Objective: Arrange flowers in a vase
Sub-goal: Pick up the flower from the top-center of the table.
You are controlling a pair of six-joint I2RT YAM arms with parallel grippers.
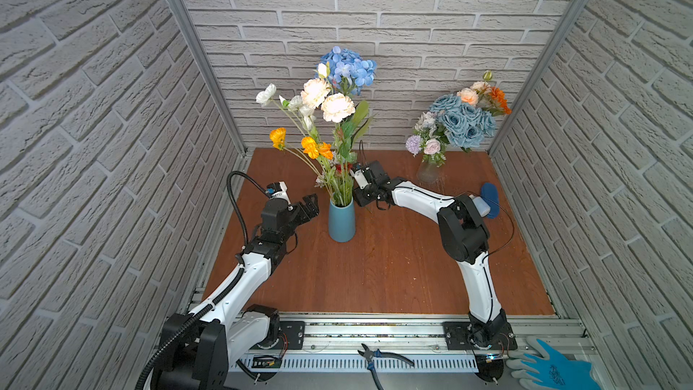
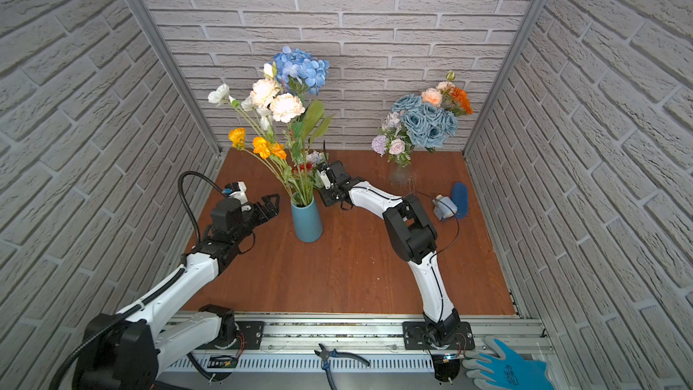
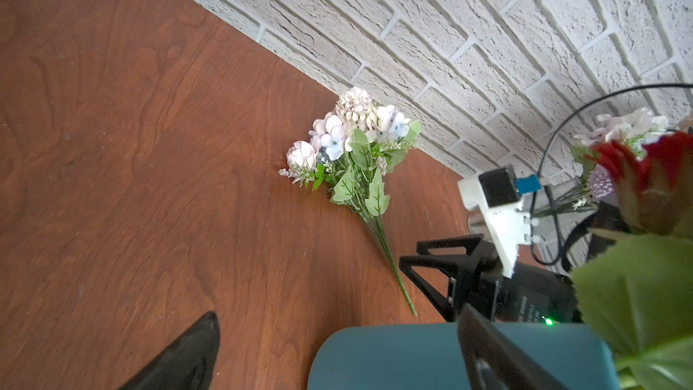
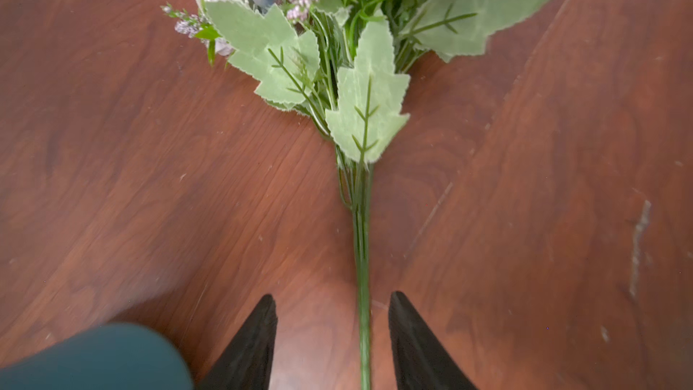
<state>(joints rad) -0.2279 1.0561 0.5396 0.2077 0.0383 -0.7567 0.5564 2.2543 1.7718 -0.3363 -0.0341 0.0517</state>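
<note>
Stem straddled, not yet pinched: the right claw [image 4: 332, 298] was seen lowered over the lilac-white spray [image 4: 362, 219]. The spray lay flat on the wooden table [image 1: 393, 264] just behind the blue vase [image 1: 342, 219], its blooms pointed toward the brick wall [image 1: 412, 13]. The claw's two black tips [image 4: 255, 332] were held apart, one on each side of the bare lower stem, with wood showing between tip and stem on both sides. That bare stretch was judged to have been picked because the leaves and blooms higher up would be crushed or would slip.

The left claw [image 1: 309, 206] was spread wide just beside the vase's rim, on the opposite side from the right claw; whether it touched the vase could not be told. It was judged to be placed there so the vase could be steadied when another stem is pushed in.

Inside the vase, the blue hydrangea [image 1: 348, 65], cream roses [image 1: 337, 106] and orange poppies [image 1: 311, 146] were already stood up and fanned out. A closing pinch and a lift were judged to be called for next, with the crowded neck as the likely snag.
</note>
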